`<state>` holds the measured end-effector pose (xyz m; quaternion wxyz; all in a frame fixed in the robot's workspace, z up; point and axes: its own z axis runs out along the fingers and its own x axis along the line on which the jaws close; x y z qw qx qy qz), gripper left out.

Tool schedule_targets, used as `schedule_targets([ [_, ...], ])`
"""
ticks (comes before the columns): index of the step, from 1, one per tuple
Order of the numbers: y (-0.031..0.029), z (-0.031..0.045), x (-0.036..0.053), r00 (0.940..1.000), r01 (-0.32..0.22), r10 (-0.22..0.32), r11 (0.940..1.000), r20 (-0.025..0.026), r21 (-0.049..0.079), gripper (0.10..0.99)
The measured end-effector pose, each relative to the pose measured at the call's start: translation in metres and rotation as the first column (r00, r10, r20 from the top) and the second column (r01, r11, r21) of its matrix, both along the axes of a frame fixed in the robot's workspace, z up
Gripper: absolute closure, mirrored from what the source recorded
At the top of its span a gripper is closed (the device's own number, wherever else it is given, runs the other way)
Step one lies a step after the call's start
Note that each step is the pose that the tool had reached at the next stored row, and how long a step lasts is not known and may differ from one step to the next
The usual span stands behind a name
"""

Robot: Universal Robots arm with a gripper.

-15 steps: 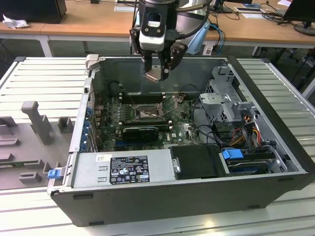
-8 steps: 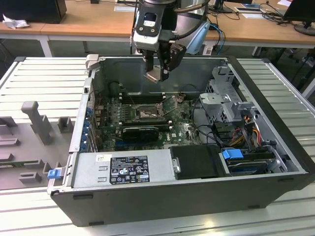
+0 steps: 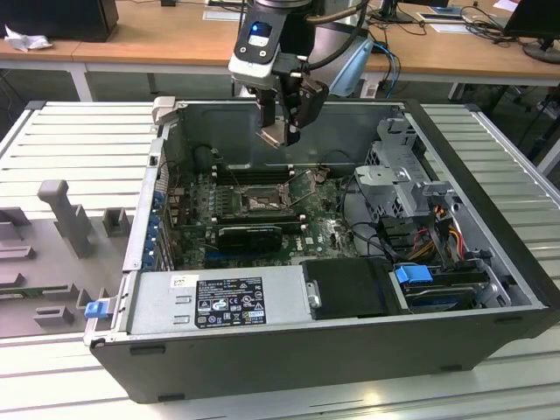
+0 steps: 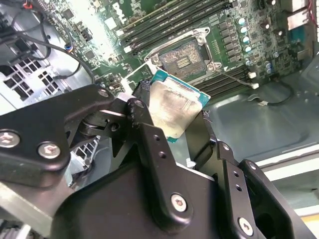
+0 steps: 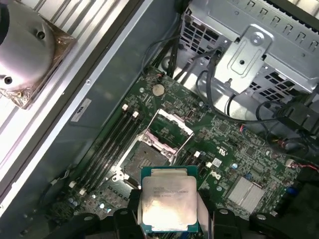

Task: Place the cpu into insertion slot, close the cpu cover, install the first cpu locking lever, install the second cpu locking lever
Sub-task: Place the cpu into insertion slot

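One chip rides in the jaws: in the exterior view they grip the cpu (image 3: 273,133) at the upper middle of the frame, above the open computer case (image 3: 289,350), whose motherboard carries the insertion slot (image 3: 260,200) near the frame's centre. In the second wrist view the slot lies bare beyond the cpu, so I judge it needs squaring to the rim and a level, gentle descent. In the first wrist view the cpu cover (image 5: 172,123) stands swung up beside the slot.
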<state>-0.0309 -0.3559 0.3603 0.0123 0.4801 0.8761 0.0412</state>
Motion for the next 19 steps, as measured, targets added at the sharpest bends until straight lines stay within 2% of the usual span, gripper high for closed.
schedule_targets([
  [6, 0.0, -0.0019, 0.0, 0.9975, 0.071, -0.071, 0.9975, 0.0, -0.001, 0.557],
  [9, 0.0, -0.006, 0.0, 0.9912, 0.132, -0.132, 0.9912, 0.0, -0.001, 0.557],
  [12, 0.0, -0.0084, 0.0, 0.9812, 0.193, -0.193, 0.9812, 0.0001, -0.001, 0.557],
  [13, 0.0, -0.0096, 0.0, 0.9745, 0.224, -0.224, 0.9745, 0.0001, -0.001, 0.557],
  [15, 0.0, -0.0109, 0.0, 0.9657, 0.26, -0.26, 0.9657, 0.0, -0.001, 0.557],
  [16, 0.0, -0.012, 0.0, 0.9575, 0.288, -0.288, 0.9575, 0.0, -0.001, 0.557],
  [18, 0.0, -0.0143, 0.0, 0.9361, 0.352, -0.352, 0.9361, 0.0, -0.001, 0.557],
  [19, 0.0, -0.0149, 0.0, 0.9304, 0.367, -0.367, 0.9304, 0.0001, -0.001, 0.557],
])
